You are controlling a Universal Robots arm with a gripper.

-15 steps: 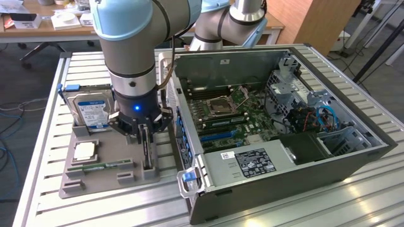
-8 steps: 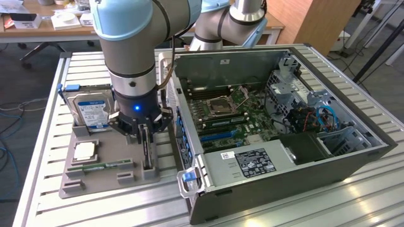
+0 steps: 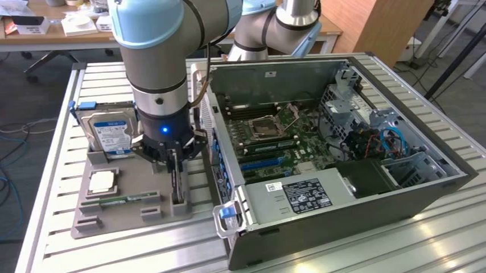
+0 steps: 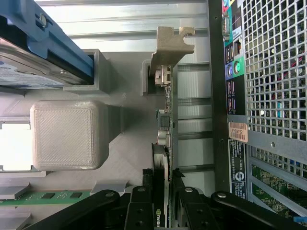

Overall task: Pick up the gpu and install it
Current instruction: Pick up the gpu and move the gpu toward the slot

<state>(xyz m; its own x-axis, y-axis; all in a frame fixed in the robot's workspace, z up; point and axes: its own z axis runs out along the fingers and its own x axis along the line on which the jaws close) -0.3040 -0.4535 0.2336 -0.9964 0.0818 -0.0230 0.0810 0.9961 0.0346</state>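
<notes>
1. Your pincer is straddling the top edge of the graphics card, so the card sits directly beneath it.
2. The card stands on edge in the grey tray, in the slot nearest the open computer case. Its long axis runs alongside the case.
3. The pincer's clamped on it.
4. The tray also holds a hard drive and a memory stick.

The gpu is stood in the tray on the worktop, just beside the case at the exterior view's right.
</notes>
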